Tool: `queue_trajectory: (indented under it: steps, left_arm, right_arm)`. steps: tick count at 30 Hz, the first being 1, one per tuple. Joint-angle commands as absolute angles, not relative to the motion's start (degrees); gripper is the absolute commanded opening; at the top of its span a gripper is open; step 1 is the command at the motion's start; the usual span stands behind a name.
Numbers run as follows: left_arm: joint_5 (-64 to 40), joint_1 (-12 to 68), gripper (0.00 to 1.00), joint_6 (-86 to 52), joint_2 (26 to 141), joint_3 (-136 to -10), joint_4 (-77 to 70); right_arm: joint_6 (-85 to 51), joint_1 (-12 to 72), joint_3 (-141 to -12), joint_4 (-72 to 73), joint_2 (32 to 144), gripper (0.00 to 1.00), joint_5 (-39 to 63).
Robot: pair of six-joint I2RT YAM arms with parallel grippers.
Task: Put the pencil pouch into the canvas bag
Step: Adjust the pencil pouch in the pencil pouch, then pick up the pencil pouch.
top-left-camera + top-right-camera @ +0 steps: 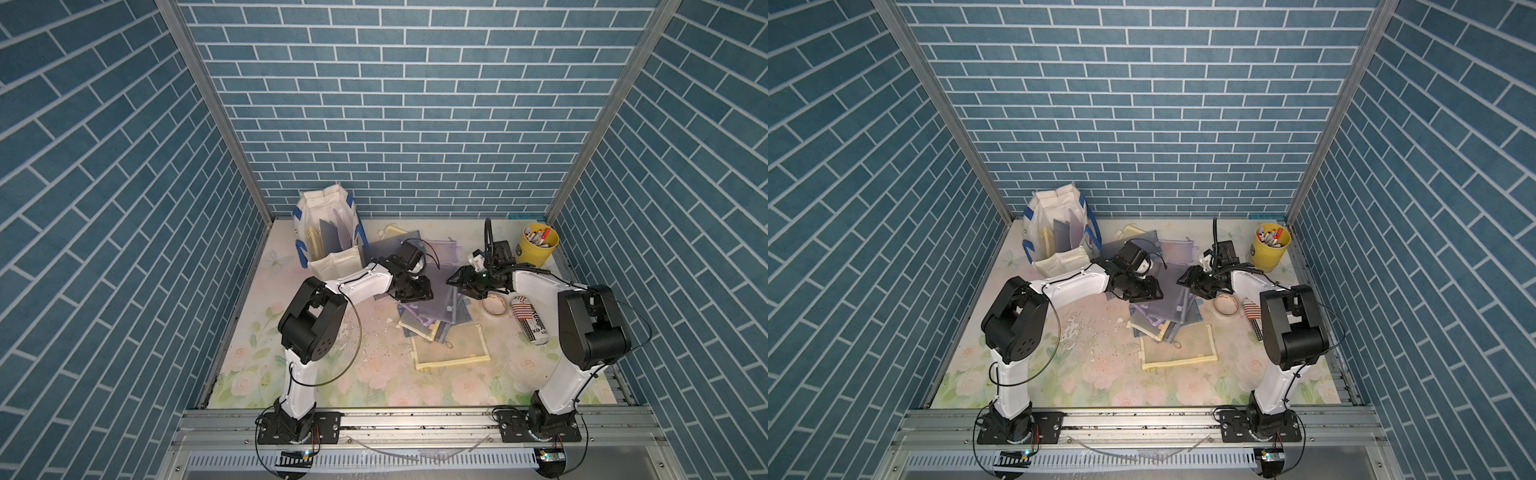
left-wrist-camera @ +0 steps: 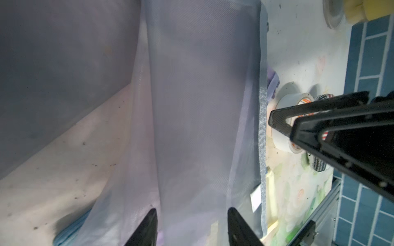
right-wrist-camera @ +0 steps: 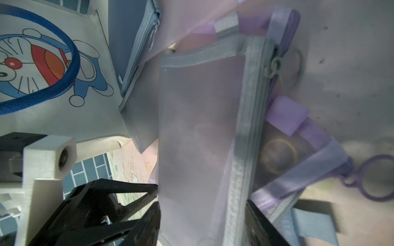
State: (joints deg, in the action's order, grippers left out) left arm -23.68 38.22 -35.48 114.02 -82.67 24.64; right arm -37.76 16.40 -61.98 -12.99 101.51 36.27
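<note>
The pencil pouch (image 1: pixel 441 293) (image 1: pixel 1173 297) is a flat, see-through sleeve of grey-blue mesh, edged all round with pale blue tape, with a pale blue zip along one long side and a small ring pull at its end, as the right wrist view (image 3: pixel 196 127) shows; nothing inside it can be made out. It lies on top of a loose heap of similar mesh pouches (image 1: pixel 428 324) near the middle of the flowered table mat (image 1: pixel 374 374), and in both top views it sits between the two arms' tips. The left gripper (image 1: pixel 430 291) (image 2: pixel 191 213) reaches it from the left, its two black fingers (image 2: pixel 236 225) parted with the mesh stretched across the gap beyond them. The right gripper (image 1: pixel 451 280) (image 3: pixel 202 204) faces it from the opposite side, jaws likewise parted astride the pouch, one finger (image 3: pixel 255 223) by the zip edge. Whether any pad already presses the mesh cannot be told. In the left wrist view the right gripper's tip sits just beside the taped edge of the pouch. The boxy off-white canvas bag with blue strap handles (image 1: pixel 332 262) (image 1: pixel 1059 264) (image 3: pixel 96 106) stands open at the far left corner, just beyond the left gripper, with several flat pouches upright inside it; the grey-blue pouch is outside it
</note>
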Motion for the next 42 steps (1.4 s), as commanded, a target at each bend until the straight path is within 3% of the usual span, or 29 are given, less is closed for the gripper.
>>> queue_trajectory:
  steps: [1, 15, 18, 21, 28, 39, 42]
  left_arm:
    - [-25.5, 38.9, 0.41, -34.9, 114.5, -82.5, 23.8]
    - [-28.0, 40.2, 0.24, -35.8, 113.3, -81.7, 21.9]
    - [-27.8, 40.2, 0.25, -35.9, 113.6, -81.7, 21.7]
    - [-27.9, 40.1, 0.33, -36.2, 114.3, -82.0, 21.1]
    - [-27.4, 40.0, 0.46, -36.5, 115.5, -82.5, 21.4]
    - [-29.0, 40.1, 0.48, -37.9, 118.4, -84.8, 19.9]
    - [-29.8, 40.2, 0.41, -38.3, 118.6, -85.5, 19.2]
  right_arm:
    - [-39.8, 17.1, -61.9, -11.5, 103.1, 0.62, 35.4]
    - [-40.8, 18.2, -62.5, -11.0, 102.1, 0.6, 35.7]
    - [-38.6, 18.1, -63.1, -16.6, 99.3, 0.6, 31.4]
    - [-38.0, 16.8, -62.4, -20.0, 96.8, 0.6, 28.3]
    - [-36.4, 14.8, -63.1, -19.3, 100.8, 0.6, 29.1]
    - [-37.5, 15.1, -62.4, -14.3, 105.8, 0.57, 33.1]
    - [-37.4, 15.1, -61.9, -14.1, 105.7, 0.55, 33.6]
